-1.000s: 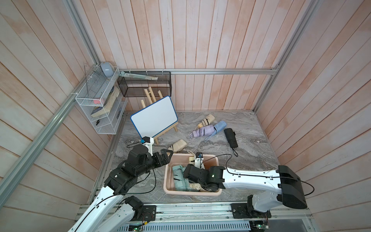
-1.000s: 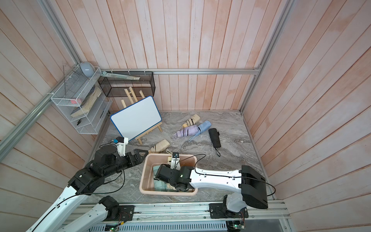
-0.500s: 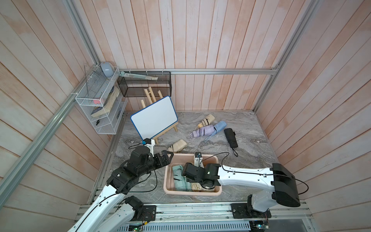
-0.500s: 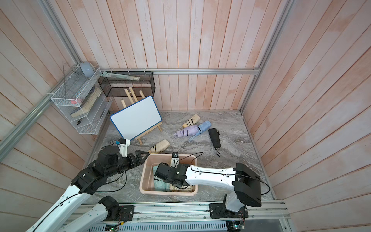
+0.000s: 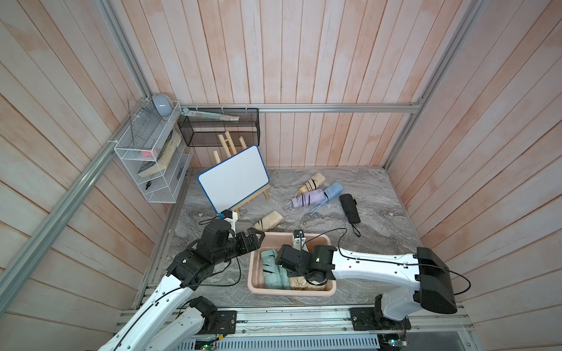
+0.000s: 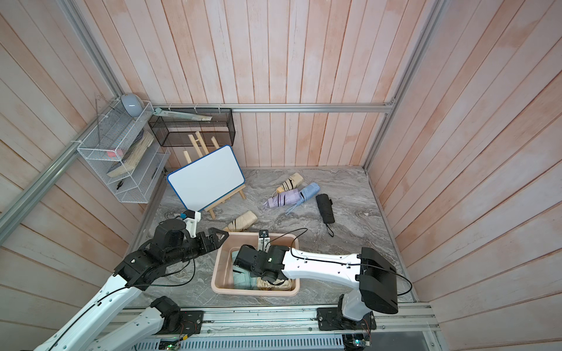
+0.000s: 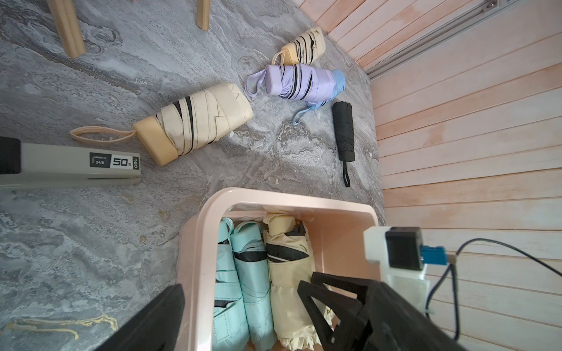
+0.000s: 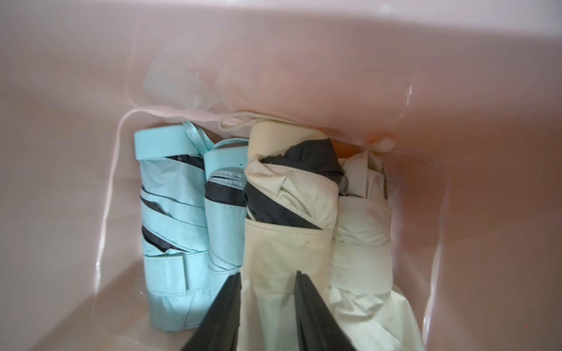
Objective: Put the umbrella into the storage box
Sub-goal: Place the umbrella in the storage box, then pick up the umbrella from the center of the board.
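2 cream umbrellas boxed, one with handle far-side, R fingers gripping it, L fingers wide

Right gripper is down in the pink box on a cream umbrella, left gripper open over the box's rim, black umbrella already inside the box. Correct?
Not quite. The black umbrella is not in the storage box; both top views show it lying on the table, apart from the box. The rest holds: right gripper on the cream umbrella, left gripper open over the rim.
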Controlling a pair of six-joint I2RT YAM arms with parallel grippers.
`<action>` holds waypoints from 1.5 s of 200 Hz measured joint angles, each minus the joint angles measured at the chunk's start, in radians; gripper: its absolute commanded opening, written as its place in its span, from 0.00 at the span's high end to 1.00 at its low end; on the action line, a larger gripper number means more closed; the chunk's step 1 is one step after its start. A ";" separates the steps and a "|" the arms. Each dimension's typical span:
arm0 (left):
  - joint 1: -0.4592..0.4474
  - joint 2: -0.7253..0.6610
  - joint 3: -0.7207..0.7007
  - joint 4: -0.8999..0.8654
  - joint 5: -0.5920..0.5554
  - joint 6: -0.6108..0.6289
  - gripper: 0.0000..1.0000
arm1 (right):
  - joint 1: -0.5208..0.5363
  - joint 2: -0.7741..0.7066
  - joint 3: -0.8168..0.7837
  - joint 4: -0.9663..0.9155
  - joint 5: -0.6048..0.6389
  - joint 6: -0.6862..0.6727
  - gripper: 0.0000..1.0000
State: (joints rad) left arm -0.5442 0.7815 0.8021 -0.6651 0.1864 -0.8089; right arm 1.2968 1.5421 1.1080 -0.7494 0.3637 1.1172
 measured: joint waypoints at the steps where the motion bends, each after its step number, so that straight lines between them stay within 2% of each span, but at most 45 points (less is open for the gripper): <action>1: 0.000 0.001 0.000 0.000 0.000 0.000 0.00 | 0.000 0.000 -0.003 0.002 -0.002 -0.001 0.69; 35: 0.000 0.025 0.000 0.002 0.007 0.000 0.00 | -0.005 -0.023 -0.111 0.077 -0.011 0.012 0.73; 73: 0.000 0.056 0.000 0.001 0.015 0.000 0.00 | -0.021 -0.052 -0.158 0.130 -0.027 0.009 0.70; 97: 0.000 0.066 0.000 -0.001 0.019 0.000 0.00 | -0.034 -0.057 -0.171 0.148 -0.040 -0.016 0.62; 125: 0.000 0.069 0.000 -0.002 0.027 0.001 0.00 | -0.047 -0.097 -0.206 0.177 -0.049 -0.080 0.39; 137: 0.000 0.069 0.000 -0.002 0.031 0.007 0.00 | -0.053 -0.129 -0.217 0.181 -0.056 -0.117 0.32; 154: 0.000 0.069 0.000 -0.003 0.042 0.021 0.00 | -0.058 -0.195 -0.217 0.187 -0.078 -0.183 0.28; 179: 0.000 0.073 0.000 -0.011 0.043 0.044 0.00 | -0.106 -0.340 -0.199 0.230 -0.134 -0.305 0.27; 207: 0.000 0.080 -0.001 -0.008 0.031 0.050 0.00 | -0.260 -0.445 -0.126 0.261 -0.200 -0.423 0.27; 230: 0.000 0.082 -0.001 0.007 -0.009 0.045 0.00 | -0.455 -0.468 -0.068 0.271 -0.244 -0.514 0.25; 258: 0.000 0.082 -0.002 0.045 -0.076 0.017 0.00 | -0.672 -0.434 -0.049 0.266 -0.280 -0.601 0.21; 300: 0.001 0.095 -0.002 0.117 -0.175 -0.007 0.00 | -0.965 -0.302 -0.055 0.252 -0.367 -0.731 0.17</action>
State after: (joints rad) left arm -0.5434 0.8761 0.8005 -0.5476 0.0116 -0.8162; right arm 0.3317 1.2404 1.0531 -0.4976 -0.0029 0.3866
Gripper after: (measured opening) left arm 0.996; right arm 0.811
